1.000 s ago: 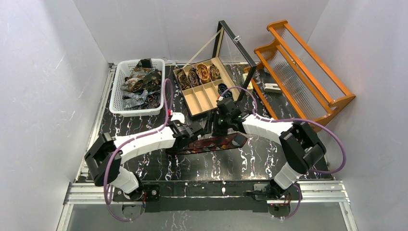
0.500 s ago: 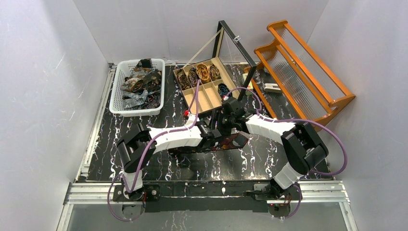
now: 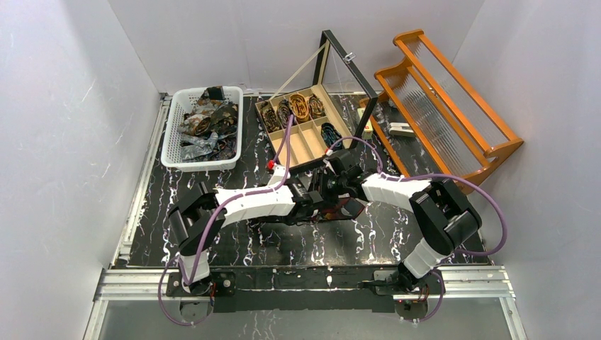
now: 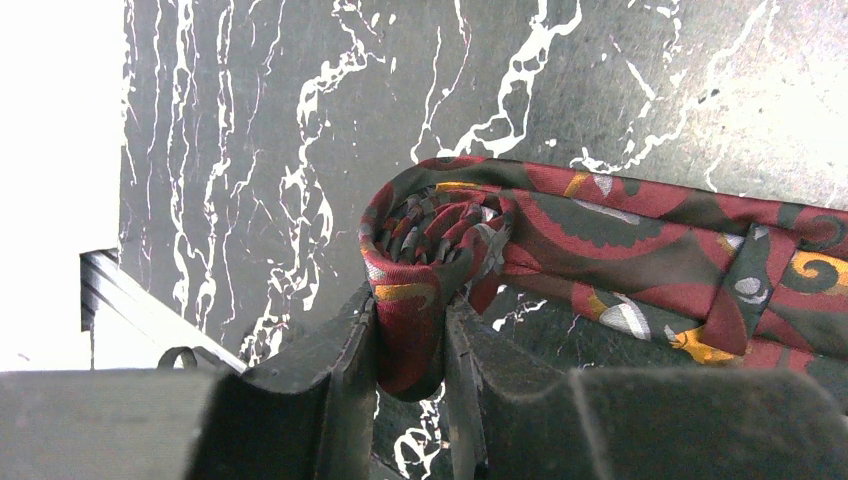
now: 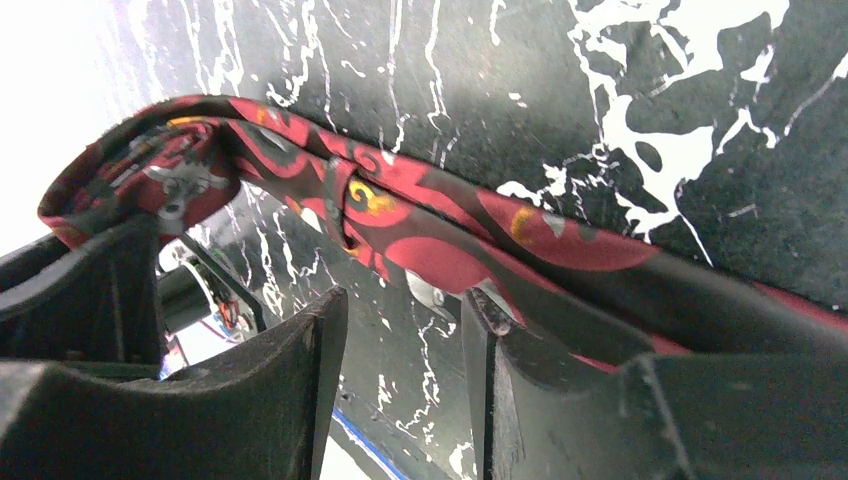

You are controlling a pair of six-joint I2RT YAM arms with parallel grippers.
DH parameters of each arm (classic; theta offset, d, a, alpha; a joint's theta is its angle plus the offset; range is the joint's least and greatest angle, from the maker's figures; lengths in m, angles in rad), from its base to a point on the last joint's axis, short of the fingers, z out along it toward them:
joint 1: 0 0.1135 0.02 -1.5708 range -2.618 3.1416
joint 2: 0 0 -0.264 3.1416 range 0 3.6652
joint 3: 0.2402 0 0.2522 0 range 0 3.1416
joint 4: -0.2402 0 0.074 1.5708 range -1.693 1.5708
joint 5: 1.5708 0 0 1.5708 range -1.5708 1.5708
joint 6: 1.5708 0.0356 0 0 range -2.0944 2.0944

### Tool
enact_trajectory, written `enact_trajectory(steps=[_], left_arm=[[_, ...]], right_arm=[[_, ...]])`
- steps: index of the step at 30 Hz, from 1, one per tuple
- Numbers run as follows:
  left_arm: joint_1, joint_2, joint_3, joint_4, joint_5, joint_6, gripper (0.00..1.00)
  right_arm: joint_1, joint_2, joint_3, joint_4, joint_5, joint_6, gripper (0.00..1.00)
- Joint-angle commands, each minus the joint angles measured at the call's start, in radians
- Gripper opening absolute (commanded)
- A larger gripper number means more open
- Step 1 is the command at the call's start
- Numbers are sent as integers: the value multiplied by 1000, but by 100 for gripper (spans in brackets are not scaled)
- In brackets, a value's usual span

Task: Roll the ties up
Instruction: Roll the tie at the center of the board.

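Red tie (image 4: 640,235), coiled, clamped in left tool (image 4: 410,335); right tool (image 5: 400,320) apart, tail cropped.

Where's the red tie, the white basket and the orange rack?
red tie (image 4: 430,225): left wrist view, on its rolled-up end.
white basket (image 3: 202,166): top view, on its near rim.
orange rack (image 3: 496,151): top view, on its right-hand end.

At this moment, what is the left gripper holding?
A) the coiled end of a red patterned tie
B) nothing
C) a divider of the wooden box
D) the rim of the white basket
A: in the left wrist view the left gripper is shut on the coiled end of the red patterned tie.
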Motion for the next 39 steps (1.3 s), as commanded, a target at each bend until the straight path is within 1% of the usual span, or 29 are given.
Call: enact_trajectory(steps=[1,6,13,18,21,23,24,28,31,32,36,39], left_arm=[[-3,25,-3,-1,-89,-21,18],[-3,60,7,65,-66,38,19],[-8,113,35,94,-41,84,23],[-15,120,74,153,15,152,43],[-15,96,81,234,85,214,53],[-15,65,68,294,133,245,63],[-15,47,61,327,159,265,65],[3,-23,20,449,271,309,71],[45,-124,-58,579,358,318,72],[56,-166,-82,606,366,313,73],[102,-345,-145,648,375,319,79],[144,-454,-190,635,383,315,81]], right_arm=[[-3,-19,-21,16,-12,-2,55],[-4,-39,-16,-14,42,-12,59],[-27,-58,-16,-36,64,-19,63],[-50,-63,-27,-36,55,-22,64],[-58,-64,-26,-38,48,-28,64],[-62,-64,-24,-41,46,-32,65],[-64,-62,-23,-42,44,-34,65],[-69,-59,-15,-52,38,-42,66],[-70,-60,-7,-49,23,-50,66],[-70,-62,-3,-48,11,-56,66],[-69,-77,8,-11,-55,-102,67],[-68,-102,-4,89,-122,-142,69]])
